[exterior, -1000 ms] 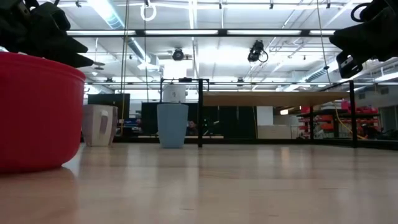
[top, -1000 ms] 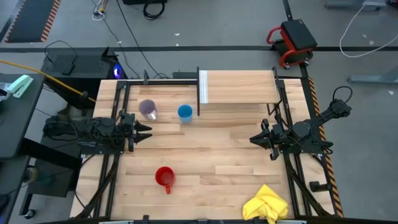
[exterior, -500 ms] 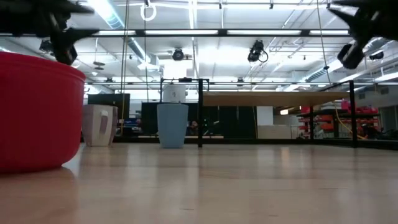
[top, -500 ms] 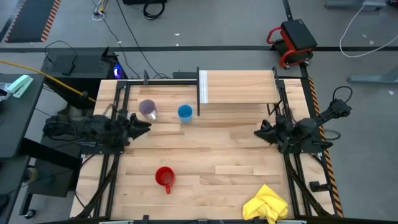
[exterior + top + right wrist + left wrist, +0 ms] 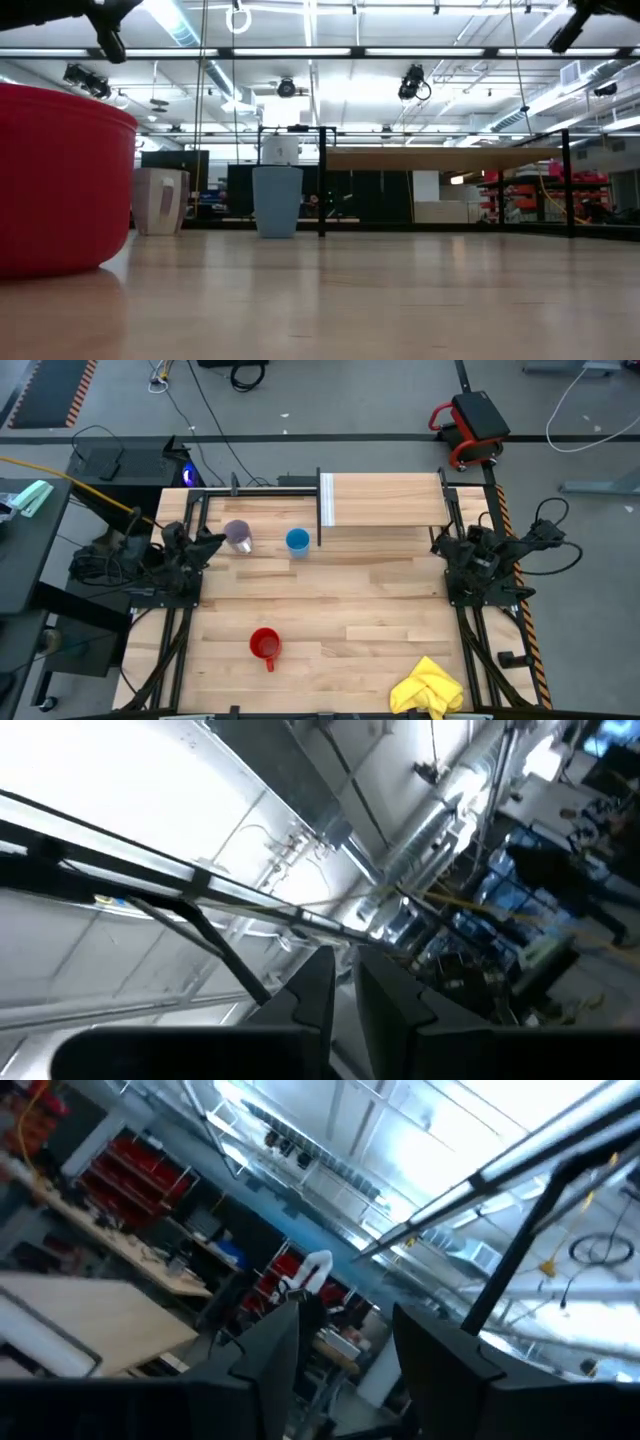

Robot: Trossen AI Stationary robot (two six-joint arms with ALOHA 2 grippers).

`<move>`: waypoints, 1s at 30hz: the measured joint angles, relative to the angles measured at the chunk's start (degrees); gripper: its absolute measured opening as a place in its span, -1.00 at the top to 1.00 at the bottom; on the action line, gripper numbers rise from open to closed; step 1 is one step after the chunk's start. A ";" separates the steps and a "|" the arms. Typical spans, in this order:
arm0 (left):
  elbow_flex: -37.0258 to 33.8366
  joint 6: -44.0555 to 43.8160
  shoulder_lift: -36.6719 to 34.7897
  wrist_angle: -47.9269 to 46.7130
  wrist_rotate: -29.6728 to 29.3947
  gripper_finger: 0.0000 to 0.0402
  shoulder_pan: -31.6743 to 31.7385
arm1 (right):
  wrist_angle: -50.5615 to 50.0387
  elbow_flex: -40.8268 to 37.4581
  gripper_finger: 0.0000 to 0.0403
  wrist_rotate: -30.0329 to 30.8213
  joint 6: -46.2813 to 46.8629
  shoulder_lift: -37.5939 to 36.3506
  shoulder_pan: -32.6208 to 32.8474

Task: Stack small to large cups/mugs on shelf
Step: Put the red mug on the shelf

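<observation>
Standing on the worktop (image 5: 330, 600), the purple-grey cup (image 5: 238, 536) and light-blue cup (image 5: 297, 541) sit side by side near the shelf (image 5: 385, 500), with the red mug (image 5: 265, 644) well apart toward the front; the left gripper (image 5: 205, 541) hangs at the left edge, raised well above the purple-grey cup's level without touching it, fingers (image 5: 275, 1350) parted with nothing between; the right gripper (image 5: 447, 545) is moving, raised high at the right edge by the shelf, fingers (image 5: 318, 985) narrowly apart, holding nothing.

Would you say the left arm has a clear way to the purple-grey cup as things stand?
Probably yes: the left end effector is raised well above the purple-grey cup's level, with nothing in between; the blue cup stands on the cup's far side.
</observation>
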 joint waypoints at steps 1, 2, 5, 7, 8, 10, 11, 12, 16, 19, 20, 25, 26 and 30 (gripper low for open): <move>0.00 -2.22 0.08 0.11 -0.04 0.14 0.01 | 0.01 1.16 0.75 0.31 -1.52 0.00 0.00; 0.00 -4.06 0.33 0.45 -0.05 0.14 -0.01 | 0.04 2.45 0.75 0.51 -2.90 -0.02 0.00; 0.00 -8.58 0.93 2.85 0.02 0.12 -0.01 | -1.26 7.26 0.75 0.06 -6.04 0.58 0.00; 0.00 -11.44 1.27 4.53 0.08 0.12 -0.01 | -4.52 11.25 0.75 -1.49 -7.75 1.95 0.00; 0.00 -12.04 1.57 5.00 0.14 0.12 -0.01 | -6.81 13.48 0.75 -2.30 -8.57 3.06 0.00; 0.00 -12.20 2.02 5.43 0.14 0.12 -0.01 | -12.13 18.39 0.75 -3.47 -9.08 5.93 0.00; 0.10 -12.81 2.34 5.78 0.05 0.13 -0.01 | -14.97 20.96 0.75 -3.77 -9.08 7.71 0.00; 0.37 -13.17 2.83 5.82 0.41 0.15 -0.01 | -17.97 23.67 0.75 -3.87 -9.15 9.79 0.00; 2.77 -12.35 7.18 5.82 6.85 0.20 -0.12 | -31.64 34.72 0.75 -3.93 -10.73 18.92 0.00; 6.39 -10.88 12.52 5.75 8.95 0.23 -0.10 | -43.17 43.47 0.75 -3.67 -11.62 25.68 0.00; 7.95 -10.25 14.38 5.35 9.84 0.23 -0.10 | -47.31 46.65 0.75 -3.32 -11.47 28.00 0.00; 19.47 -8.92 23.20 -8.08 14.79 0.23 -0.10 | -67.78 61.66 0.75 -1.22 -6.52 38.71 -0.04; 22.40 -9.13 24.98 -13.12 15.36 0.23 -0.10 | -71.45 64.22 0.75 -1.22 -5.48 40.67 -0.02; 35.25 -12.52 32.24 -39.19 15.88 0.24 -0.10 | -85.59 73.46 0.75 -1.00 -0.54 48.39 -0.02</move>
